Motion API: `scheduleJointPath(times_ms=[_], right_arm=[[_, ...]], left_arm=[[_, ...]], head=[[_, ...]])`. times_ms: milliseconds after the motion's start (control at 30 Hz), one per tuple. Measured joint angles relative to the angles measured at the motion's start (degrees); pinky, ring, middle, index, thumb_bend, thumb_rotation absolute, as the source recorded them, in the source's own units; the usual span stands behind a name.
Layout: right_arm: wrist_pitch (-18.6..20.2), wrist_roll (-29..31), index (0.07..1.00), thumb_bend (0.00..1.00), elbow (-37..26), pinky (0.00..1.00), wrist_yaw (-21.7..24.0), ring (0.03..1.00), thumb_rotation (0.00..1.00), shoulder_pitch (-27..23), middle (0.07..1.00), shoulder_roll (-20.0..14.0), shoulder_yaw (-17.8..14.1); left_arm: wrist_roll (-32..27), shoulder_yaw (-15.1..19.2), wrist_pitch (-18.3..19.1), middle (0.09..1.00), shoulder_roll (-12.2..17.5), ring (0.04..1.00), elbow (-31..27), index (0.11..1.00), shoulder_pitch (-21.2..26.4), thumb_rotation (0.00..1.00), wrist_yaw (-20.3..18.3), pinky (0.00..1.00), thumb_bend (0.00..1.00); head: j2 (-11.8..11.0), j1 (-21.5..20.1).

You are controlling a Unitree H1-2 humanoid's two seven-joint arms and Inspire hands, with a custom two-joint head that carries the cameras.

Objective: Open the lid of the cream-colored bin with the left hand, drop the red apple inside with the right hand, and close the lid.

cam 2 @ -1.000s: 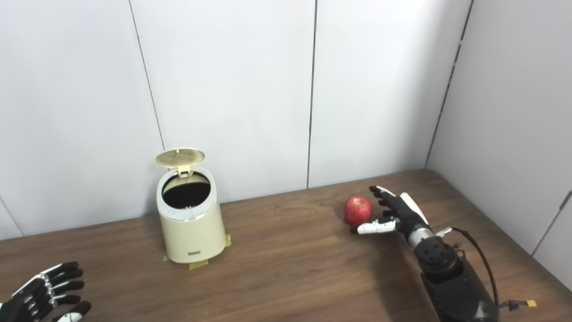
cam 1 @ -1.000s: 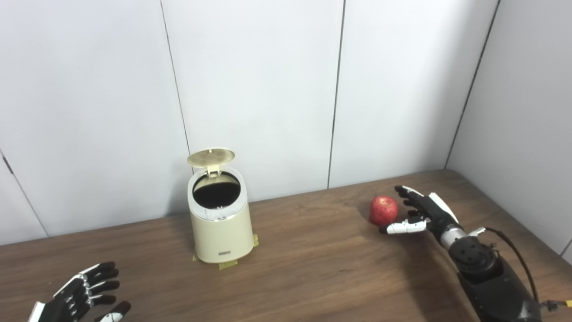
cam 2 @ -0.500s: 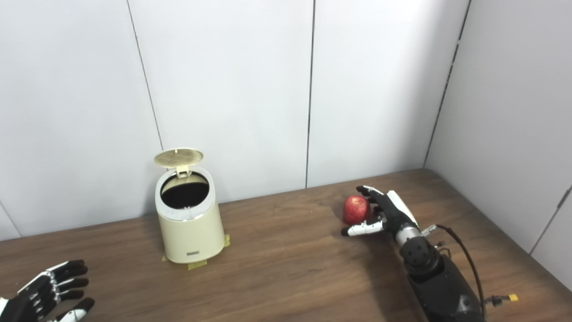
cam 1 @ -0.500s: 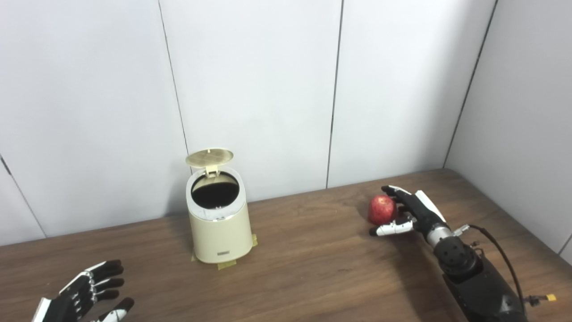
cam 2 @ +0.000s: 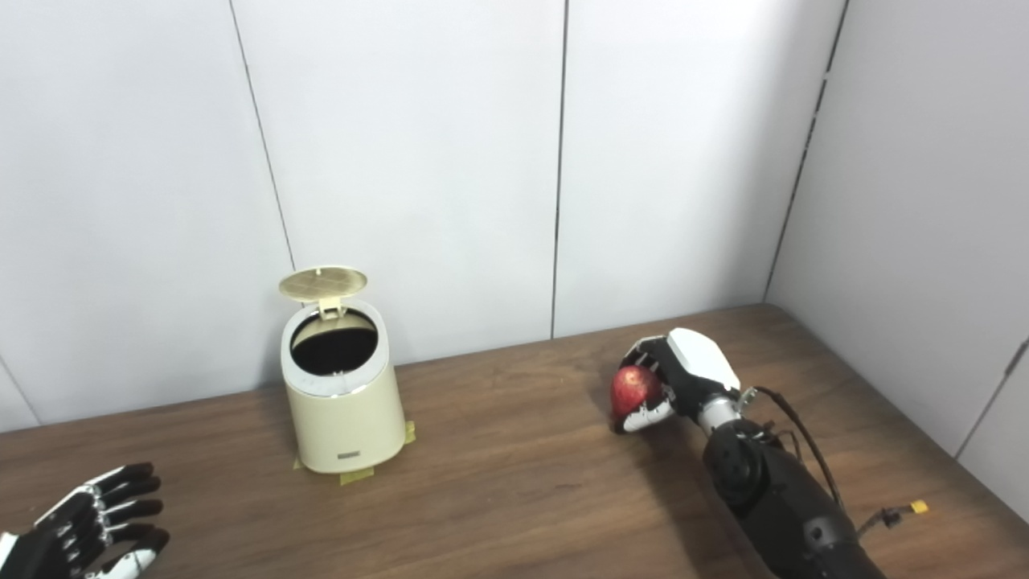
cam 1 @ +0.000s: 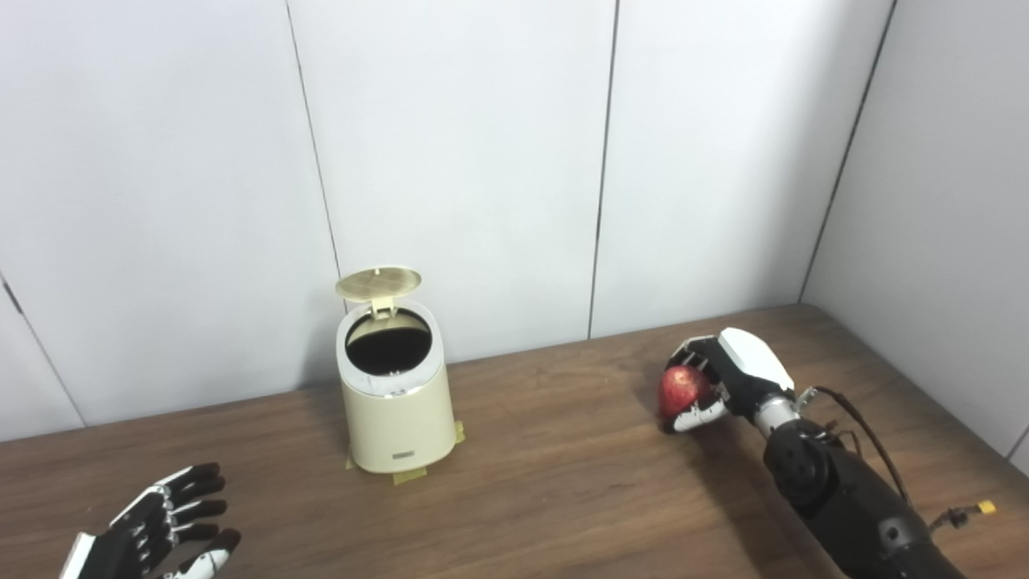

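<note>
The cream-colored bin (cam 1: 394, 402) stands upright on the brown worktop (cam 1: 547, 482) near the back wall (cam 1: 458, 161), with bits of yellowish tape (cam 1: 410, 476) showing at its base. Its lid (cam 1: 379, 282) is tipped up on the hinge at the rear, so the dark round opening is exposed. Well apart from it, toward the worktop's right side, the right hand (cam 1: 727, 378) is wrapped around the red apple (cam 1: 680, 388): the fingers (cam 1: 690, 349) curl over its top and far side while the thumb presses in from below (whether the apple rests on the wood or is lifted just clear of it cannot be told). The black forearm runs back from that hand to the lower right corner. The left hand (cam 1: 153, 531) sits at the bottom left corner, held up above the worktop, its fingers spread apart and holding nothing, far from both the bin and the apple.
</note>
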State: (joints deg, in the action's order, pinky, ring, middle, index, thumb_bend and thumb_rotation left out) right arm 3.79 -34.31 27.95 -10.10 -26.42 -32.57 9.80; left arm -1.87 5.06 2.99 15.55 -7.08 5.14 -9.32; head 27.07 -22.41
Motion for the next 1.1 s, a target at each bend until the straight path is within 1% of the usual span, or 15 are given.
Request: scheduleJointPath(times_ms=[133, 233, 267, 333, 400, 467, 500, 533, 633, 700, 733, 833, 867, 1000, 1100], right_arm=[[0.0, -2.6, 0.531, 0.52, -0.5, 0.36, -1.1, 0.381, 0.00, 0.0, 0.484, -0.3, 1.1], [0.0, -4.0, 0.541, 0.51, -1.8, 0.33, -1.1, 0.361, 0.00, 0.3, 0.478, -0.4, 1.4], [-0.1, -4.4, 0.537, 0.51, -2.3, 0.36, -1.1, 0.370, 0.00, 0.5, 0.476, -0.4, 1.4], [-0.2, -5.2, 0.508, 0.52, -3.8, 0.48, -1.2, 0.458, 0.00, 1.3, 0.466, -0.5, 1.4], [-0.2, -5.5, 0.488, 0.52, -6.2, 0.54, -1.1, 0.465, 0.00, 2.3, 0.484, -0.4, 1.4], [0.5, -5.2, 0.477, 0.52, -10.0, 0.57, 0.1, 0.492, 0.00, 3.2, 0.485, -0.1, 0.9], [0.7, -4.7, 0.477, 0.52, -12.5, 0.55, 1.2, 0.495, 0.00, 3.3, 0.484, 0.3, 0.4], [0.8, -4.0, 0.498, 0.52, -14.7, 0.49, 2.0, 0.474, 0.00, 3.2, 0.467, 0.8, -0.2], [1.6, -1.0, 0.513, 0.52, -20.8, 0.46, 4.3, 0.459, 0.00, 2.0, 0.451, 3.4, -2.0], [2.9, 0.6, 0.492, 0.52, -23.4, 0.49, 6.2, 0.479, 0.00, 0.8, 0.470, 5.2, -2.9], [3.2, 2.2, 0.492, 0.52, -24.3, 0.50, 7.1, 0.483, 0.00, 0.1, 0.470, 6.3, -3.6], [3.9, 5.8, 0.503, 0.52, -24.7, 0.53, 8.2, 0.486, 0.00, -2.4, 0.463, 9.3, -5.1], [3.9, 6.5, 0.497, 0.52, -24.5, 0.53, 8.3, 0.487, 0.00, -3.1, 0.466, 10.2, -5.3], [3.8, 7.3, 0.479, 0.52, -23.1, 0.46, 8.2, 0.469, 0.00, -5.6, 0.488, 12.5, -5.3], [3.6, 8.6, 0.472, 0.52, -21.0, 0.45, 8.2, 0.468, 0.00, -7.1, 0.496, 14.0, -5.5]], left_arm=[[0.7, -0.1, 0.4, 0.788, 0.0, 0.738, -0.2, 0.793, -0.1, 0.00, 0.0, 0.67, 0.48], [0.7, -0.1, 0.4, 0.790, 0.0, 0.734, -0.5, 0.795, -0.1, 0.00, 0.0, 0.66, 0.47], [0.7, -0.2, 0.4, 0.788, 0.0, 0.731, -0.5, 0.793, -0.1, 0.00, 0.0, 0.66, 0.47], [0.8, -0.2, 0.4, 0.784, 0.0, 0.729, -0.5, 0.787, -0.1, 0.00, 0.0, 0.65, 0.48], [0.8, -0.2, 0.4, 0.782, 0.0, 0.729, -0.5, 0.785, -0.1, 0.00, 0.0, 0.65, 0.48], [0.8, -0.3, 0.4, 0.784, 0.0, 0.730, -0.5, 0.788, -0.1, 0.00, 0.0, 0.66, 0.48], [0.8, -0.4, 0.4, 0.782, 0.0, 0.728, -0.5, 0.788, -0.1, 0.00, 0.0, 0.66, 0.49], [0.9, -0.5, 0.3, 0.780, 0.0, 0.724, -0.5, 0.789, -0.1, 0.00, 0.0, 0.66, 0.49], [1.1, -1.0, -0.4, 0.779, -0.2, 0.716, -0.4, 0.790, 0.0, 0.00, 0.0, 0.65, 0.50], [1.2, -1.4, -2.3, 0.777, -0.3, 0.710, 0.5, 0.786, 0.1, 0.00, 0.0, 0.64, 0.52], [1.3, -1.4, -2.5, 0.773, -0.3, 0.705, 1.1, 0.781, 0.1, 0.00, 0.0, 0.64, 0.54], [1.7, -1.5, -3.4, 0.766, -0.5, 0.698, 2.7, 0.777, 0.0, 0.00, 0.0, 0.64, 0.57], [1.8, -1.5, -3.9, 0.764, -0.6, 0.696, 3.0, 0.775, 0.0, 0.00, 0.1, 0.63, 0.58], [2.2, -1.9, -5.5, 0.766, -1.2, 0.700, 4.5, 0.773, 0.0, 0.00, 0.4, 0.64, 0.60], [3.2, -2.2, -6.2, 0.758, -1.6, 0.699, 5.2, 0.768, -0.2, 0.01, 0.7, 0.63, 0.61]], head=[[0.1, 0.3], [0.1, 0.7], [0.1, 0.9], [0.0, 1.3], [-0.1, 1.8], [-0.2, 2.4], [-0.2, 3.0], [-0.3, 3.9], [-0.4, 5.6], [-0.4, 7.0], [-0.4, 7.0], [-0.6, 8.5], [-0.7, 9.7], [-1.1, 12.0], [-1.2, 13.2]])
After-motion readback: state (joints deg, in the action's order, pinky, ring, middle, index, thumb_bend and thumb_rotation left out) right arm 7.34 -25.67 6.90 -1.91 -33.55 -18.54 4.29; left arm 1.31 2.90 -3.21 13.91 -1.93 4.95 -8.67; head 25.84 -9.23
